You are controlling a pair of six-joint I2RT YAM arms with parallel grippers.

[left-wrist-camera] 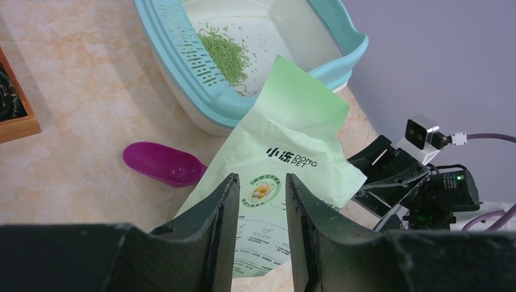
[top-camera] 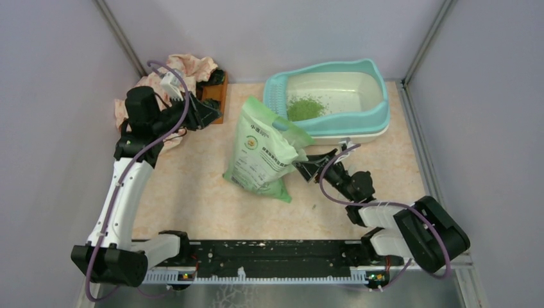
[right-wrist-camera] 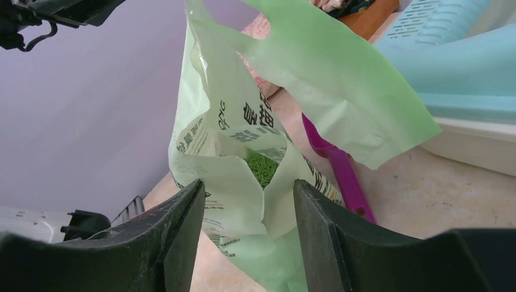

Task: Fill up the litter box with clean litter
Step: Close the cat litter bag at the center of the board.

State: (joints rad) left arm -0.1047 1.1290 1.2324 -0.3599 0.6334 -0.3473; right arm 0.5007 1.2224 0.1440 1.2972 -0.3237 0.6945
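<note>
**Overview from above and both wrists.** The litter box [top-camera: 349,123] is sitting at the far right of the counter [top-camera: 192,192], close to the back wall. Its perforated teal ledge [top-camera: 274,99] is facing left. The clean litter [top-camera: 305,108] is lying as a small green pile in the cream basin, just beside that ledge, with a few stray granules scattered further across the floor of the basin. Most of the basin is showing bare.

The pale green litter bag [top-camera: 260,154] is leaning near the middle of the counter, just in front of the litter box, with its torn top flap reaching up toward the teal rim. Through its open mouth, more green granules [right-wrist-camera: 261,167] are showing inside. A purple scoop [left-wrist-camera: 163,164] is lying on the counter between the bag and the box, partly tucked under the bag.

The right tool [right-wrist-camera: 248,185] is hovering low at the bag's right edge. Its jaws are standing apart and released, with the bag's mouth just ahead of them. Whether the fingers are touching the plastic cannot be told.

The left tool [left-wrist-camera: 261,182] is hanging raised over the far left of the counter, well apart from the bag. Its jaws are parted and grasping nothing. Beside it, a brown wooden tray [top-camera: 217,97] and a crumpled patterned cloth [top-camera: 189,67] are resting in the back left corner.
</note>
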